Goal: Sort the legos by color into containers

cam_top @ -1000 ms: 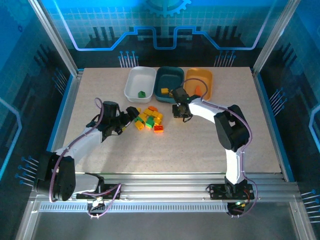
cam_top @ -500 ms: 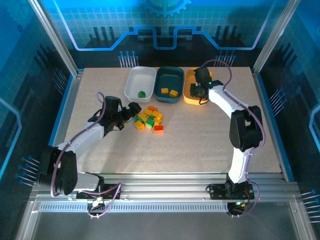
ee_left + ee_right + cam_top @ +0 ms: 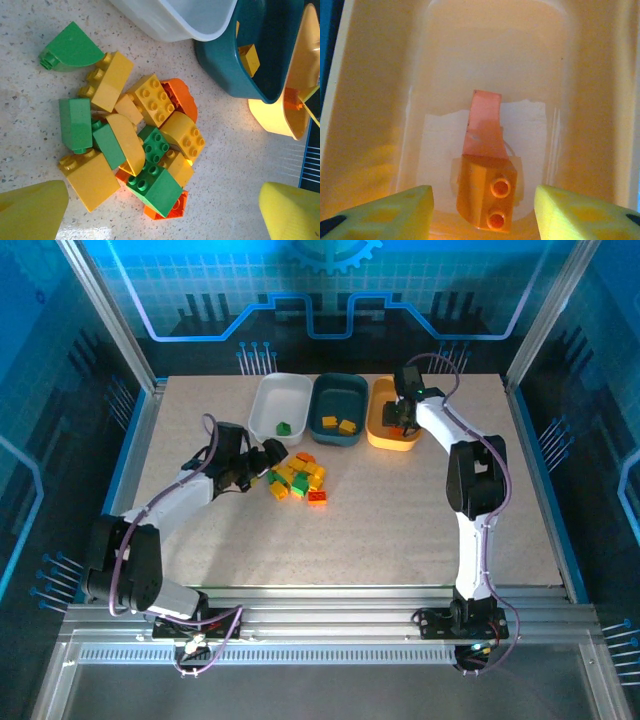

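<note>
No text, label, brand, number or sign can be read anywhere.

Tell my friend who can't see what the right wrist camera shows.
An orange brick lies in the yellow tray. The right end effector hangs open over it, its yellow fingers on either side, not touching it.

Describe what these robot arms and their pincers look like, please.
The left arm and right arm have white links, bulky black joints and thin purple cables looping alongside. Their fingers are blunt, bright yellow wedges.
</note>
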You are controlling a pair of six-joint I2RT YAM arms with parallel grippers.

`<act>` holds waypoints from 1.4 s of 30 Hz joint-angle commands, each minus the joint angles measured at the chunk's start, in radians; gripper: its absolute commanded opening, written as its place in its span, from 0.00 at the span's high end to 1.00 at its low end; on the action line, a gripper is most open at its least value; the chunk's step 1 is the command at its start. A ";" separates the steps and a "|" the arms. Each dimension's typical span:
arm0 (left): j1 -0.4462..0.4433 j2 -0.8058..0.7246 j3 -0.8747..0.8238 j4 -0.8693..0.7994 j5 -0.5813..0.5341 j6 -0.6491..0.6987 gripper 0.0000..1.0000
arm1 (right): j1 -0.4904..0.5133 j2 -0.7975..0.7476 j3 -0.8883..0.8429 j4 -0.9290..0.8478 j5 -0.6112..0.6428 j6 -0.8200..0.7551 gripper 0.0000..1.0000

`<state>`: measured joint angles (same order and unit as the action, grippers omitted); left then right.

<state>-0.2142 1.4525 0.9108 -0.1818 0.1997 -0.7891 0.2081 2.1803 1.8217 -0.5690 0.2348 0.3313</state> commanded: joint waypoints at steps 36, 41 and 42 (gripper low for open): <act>0.145 0.440 0.273 -0.285 -0.339 0.119 0.37 | 0.137 -0.854 -0.970 0.228 -0.006 0.169 0.34; 0.145 0.450 0.293 -0.291 -0.347 0.137 0.58 | 0.127 -0.869 -0.979 0.229 -0.007 0.170 0.35; 0.145 0.448 0.295 -0.294 -0.349 0.141 0.60 | 0.125 -0.873 -0.980 0.230 -0.008 0.170 0.35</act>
<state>-0.0734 1.8812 1.1759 -0.4816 -0.1429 -0.6701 0.3477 1.3403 0.8490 -0.3580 0.2092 0.4915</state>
